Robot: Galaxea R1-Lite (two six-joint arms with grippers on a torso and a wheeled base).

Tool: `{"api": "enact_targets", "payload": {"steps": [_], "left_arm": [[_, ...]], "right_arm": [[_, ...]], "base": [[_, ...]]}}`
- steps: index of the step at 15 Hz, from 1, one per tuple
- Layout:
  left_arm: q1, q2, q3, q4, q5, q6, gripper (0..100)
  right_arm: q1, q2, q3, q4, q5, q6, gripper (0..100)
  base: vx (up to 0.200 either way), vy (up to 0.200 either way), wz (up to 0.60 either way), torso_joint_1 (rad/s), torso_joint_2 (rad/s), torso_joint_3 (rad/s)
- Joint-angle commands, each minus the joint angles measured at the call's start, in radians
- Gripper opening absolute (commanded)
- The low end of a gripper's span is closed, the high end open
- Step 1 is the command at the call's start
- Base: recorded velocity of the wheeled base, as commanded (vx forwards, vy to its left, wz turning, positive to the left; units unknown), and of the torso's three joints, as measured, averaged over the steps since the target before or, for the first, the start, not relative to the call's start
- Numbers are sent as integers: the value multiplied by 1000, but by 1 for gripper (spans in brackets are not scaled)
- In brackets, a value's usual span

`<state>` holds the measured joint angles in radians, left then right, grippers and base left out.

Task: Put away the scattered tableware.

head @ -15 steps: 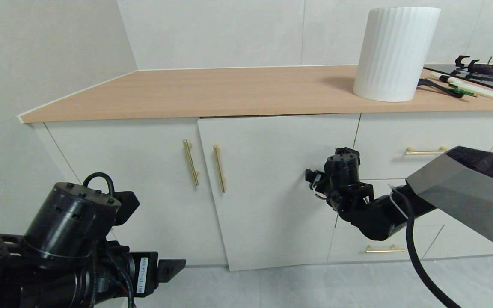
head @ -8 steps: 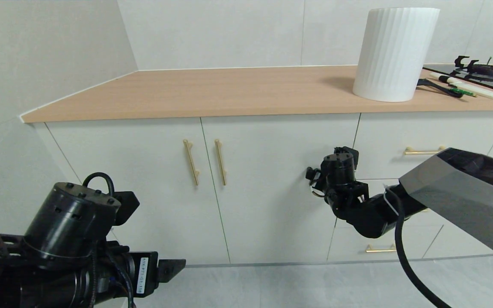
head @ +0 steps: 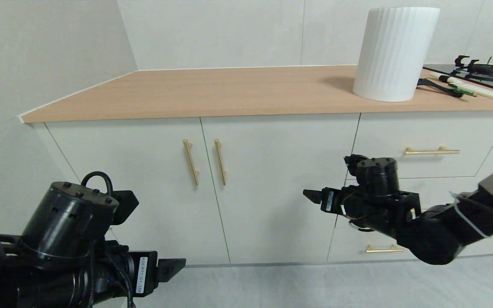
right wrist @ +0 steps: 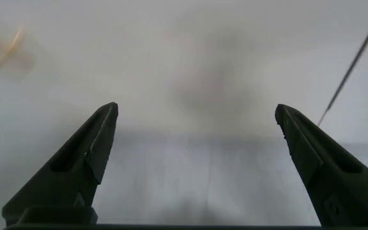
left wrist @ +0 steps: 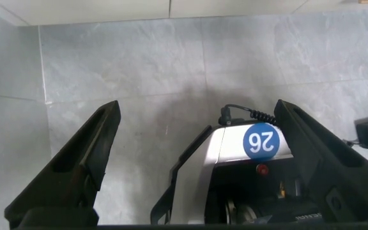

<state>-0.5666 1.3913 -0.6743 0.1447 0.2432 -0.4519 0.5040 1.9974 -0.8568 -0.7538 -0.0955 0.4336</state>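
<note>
Cabinet door at centre frame is shut now; right gripper, jaws spread, has backed off it, so this stowing step looks done. Left gripper is spread too.

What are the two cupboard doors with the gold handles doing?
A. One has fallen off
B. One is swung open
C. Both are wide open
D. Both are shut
D: both cupboard doors lie flat in line with the cabinet front under the wooden countertop. Their gold handles stand side by side, and no gap or inside of the cupboard shows.
</note>
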Motion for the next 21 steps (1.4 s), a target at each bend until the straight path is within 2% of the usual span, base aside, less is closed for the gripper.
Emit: {"api": "enact_targets", "payload": {"steps": [1, 3, 4, 5, 7, 9, 11, 12, 14, 15, 16, 18, 20, 21], "left_arm": [[4, -32, -2, -2, 4, 2, 100], [14, -103, -5, -2, 28, 15, 100], [20, -130, -7, -4, 38, 21, 100], [50, -182, -7, -13, 53, 39, 100], [103, -291, 25, -53, 53, 98, 100], [143, -377, 71, -96, 54, 134, 100], [172, -614, 145, -123, 71, 216, 100], [185, -715, 171, -122, 68, 268, 100], [257, -891, 229, -117, 71, 375, 100], [272, -948, 242, -116, 71, 403, 100], [297, -1045, 259, -116, 71, 447, 100], [349, -1149, 274, -114, 71, 489, 100], [387, -1219, 298, -114, 71, 522, 100], [406, -1249, 317, -114, 70, 524, 100]], "right_arm": [[-5, -160, 70, 4, -66, -52, 100], [-33, -261, 113, -4, -167, -139, 100], [-41, -315, 144, -4, -179, -168, 100], [-70, -427, 196, 2, -176, -216, 100], [-119, -634, 289, 5, -193, -296, 100], [-162, -784, 367, 7, -193, -332, 100], [-277, -996, 433, 31, -184, -392, 100], [-329, -1086, 447, 83, -181, -408, 100], [-354, -1326, 452, 298, -181, -411, 100], [-354, -1413, 443, 399, -181, -412, 100], [-354, -1580, 412, 617, -181, -432, 100], [-354, -1772, 377, 840, -179, -464, 100], [-357, -1879, 378, 884, -181, -501, 100], [-364, -1899, 380, 886, -194, -527, 100]], "base": [[0, 0, 0, 0, 0, 0], [0, 0, 0, 0, 0, 0], [0, 0, 0, 0, 0, 0], [0, 0, 0, 0, 0, 0], [0, 0, 0, 0, 0, 0], [0, 0, 0, 0, 0, 0], [0, 0, 0, 0, 0, 0], [0, 0, 0, 0, 0, 0], [0, 0, 0, 0, 0, 0], [0, 0, 0, 0, 0, 0], [0, 0, 0, 0, 0, 0], [0, 0, 0, 0, 0, 0], [0, 0, 0, 0, 0, 0], [0, 0, 0, 0, 0, 0]]}}
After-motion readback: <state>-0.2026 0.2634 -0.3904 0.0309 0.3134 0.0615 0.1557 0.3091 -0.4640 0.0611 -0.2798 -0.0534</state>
